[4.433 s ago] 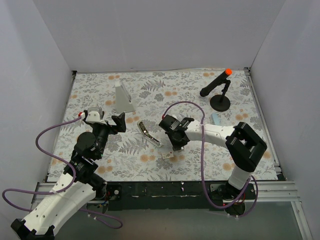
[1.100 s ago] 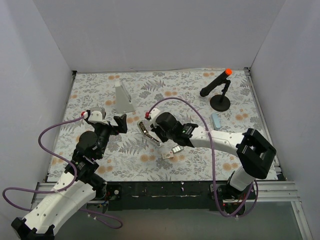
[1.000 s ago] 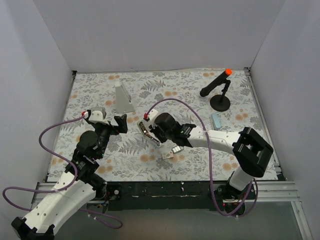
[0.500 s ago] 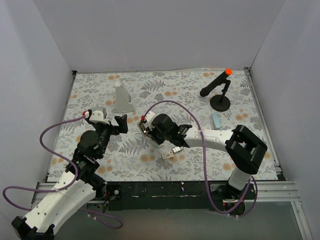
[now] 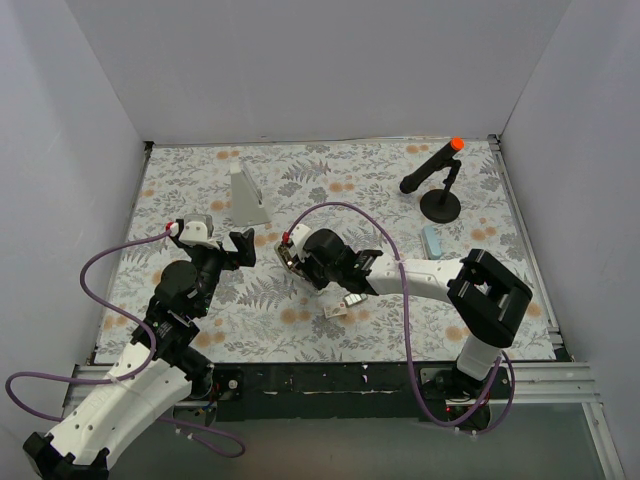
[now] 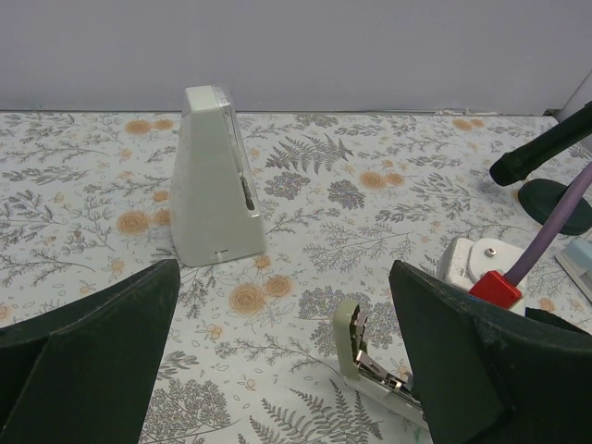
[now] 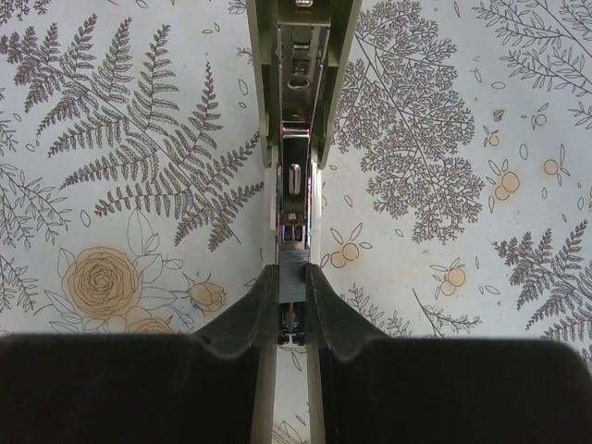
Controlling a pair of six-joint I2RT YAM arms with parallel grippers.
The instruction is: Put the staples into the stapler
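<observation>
The stapler (image 7: 296,55) lies open on the floral mat, its metal channel facing up; it also shows in the left wrist view (image 6: 370,363) and the top view (image 5: 284,254). My right gripper (image 7: 292,287) is shut on a short grey strip of staples (image 7: 292,274), held at the near end of the channel. The small tray-like piece (image 5: 335,308) lies just below the right arm. The small pale packet (image 5: 432,240) lies at the right. My left gripper (image 6: 277,361) is wide open and empty, left of the stapler (image 5: 240,247).
A tall grey-white wedge (image 5: 247,195) stands behind the left gripper, also in the left wrist view (image 6: 215,190). A black stand with an orange tip (image 5: 440,182) is at the back right. White walls enclose the mat on three sides.
My right gripper has moved left from beside the tray piece onto the stapler, then edged a little further along it. The left arm has barely moved.
</observation>
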